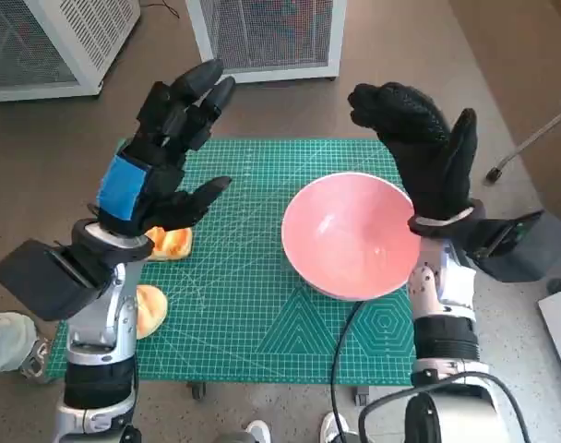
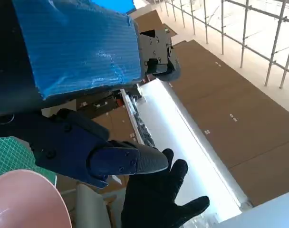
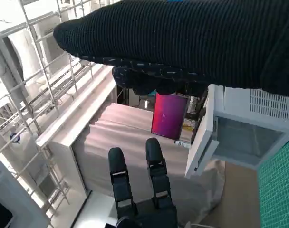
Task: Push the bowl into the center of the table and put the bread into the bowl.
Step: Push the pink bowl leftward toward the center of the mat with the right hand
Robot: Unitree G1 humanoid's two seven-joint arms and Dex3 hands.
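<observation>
The pink bowl (image 1: 350, 233) sits on the green cutting mat (image 1: 253, 305), right of its middle; its rim (image 2: 21, 199) also shows in the left wrist view. Two pieces of orange bread lie at the mat's left: one (image 1: 173, 243) partly hidden under my left hand, the other (image 1: 149, 309) beside my left forearm. My left hand (image 1: 165, 148) is raised above the mat's left side, fingers spread, holding nothing. My right hand (image 1: 426, 152) is raised just beyond the bowl's right rim, fingers apart and empty; it shows too in the left wrist view (image 2: 158, 199).
Two white mesh-fronted cabinets (image 1: 267, 37) (image 1: 50, 41) stand on the floor behind the table. A black cable (image 1: 340, 351) runs over the mat's near edge. A person's shoe (image 1: 13, 343) is at the left, a chair base (image 1: 530, 138) at the right.
</observation>
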